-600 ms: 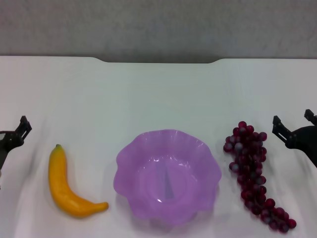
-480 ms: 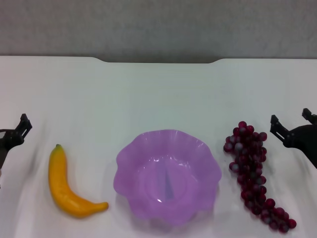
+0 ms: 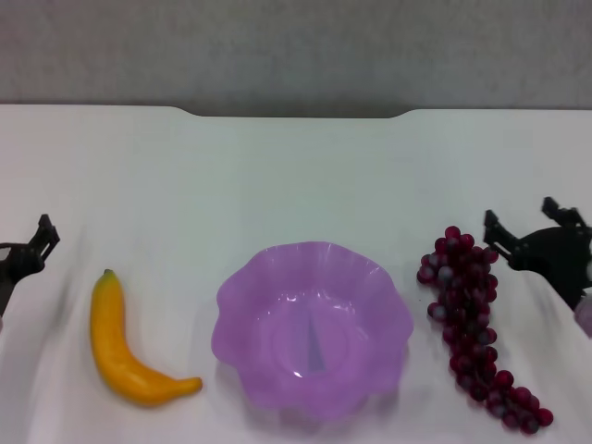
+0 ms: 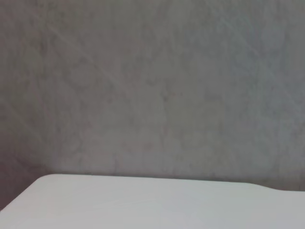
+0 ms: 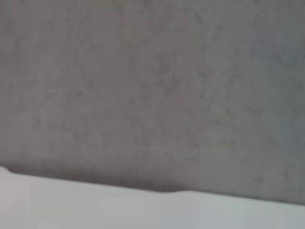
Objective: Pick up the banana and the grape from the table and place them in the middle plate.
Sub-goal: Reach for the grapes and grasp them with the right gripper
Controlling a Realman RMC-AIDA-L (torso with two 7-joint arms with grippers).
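Head view: grape (image 3: 474, 326), a long bunch of small round dark red-purple berries, some with a greyish bloom, lies on the white table (image 3: 296, 176) to the right of the middle plate (image 3: 313, 327) and runs toward the near right corner. Right gripper (image 3: 523, 220), black, stands just beside the bunch's far end with its two fingers spread apart and nothing between them. Middle plate is translucent light purple plastic, bowl-like with a wavy scalloped rim, nothing in it. Banana (image 3: 127, 342), smooth yellow-orange, curved, with a dark green tip at its far end, lies left of the plate, apart from it. Left gripper (image 3: 28, 245) sits at the left edge, near the banana's far end but not touching; only one fingertip shows, so cannot tell how far open it is. Left wrist view: grey mottled wall above a strip of white tabletop. Right wrist view: the same grey wall and the table's far edge.
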